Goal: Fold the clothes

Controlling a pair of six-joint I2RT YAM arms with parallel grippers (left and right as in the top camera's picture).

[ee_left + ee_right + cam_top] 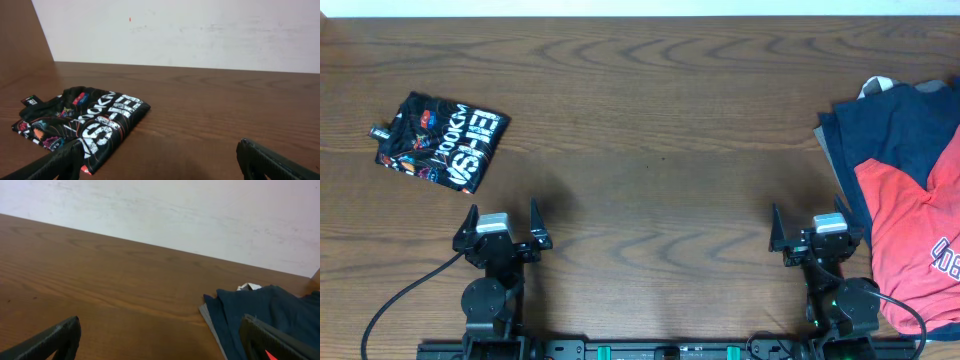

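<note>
Both arms sit at the near edge of the table [650, 120], nothing in either one. The left gripper [503, 212] has its jaws spread wide and empty, just bare wood between the fingers. Same for the right gripper [807, 212], wide open and holding nothing.

At the table's right side, starting about level with the right gripper, is the pile of clothes. A coral-red shirt [910, 250] with a small navy print [945, 262] lies loose on top. It runs off the table's right edge in the overhead view. Under it and further back is a navy shirt [890, 130], rumpled, with a bit of grey fabric [828, 150] poking out at its left edge.

On the left part of the table, further back than the left gripper, a black shirt [442, 140] with white lettering lies folded into a small packet, turned at an angle. It's well apart from the pile
</note>
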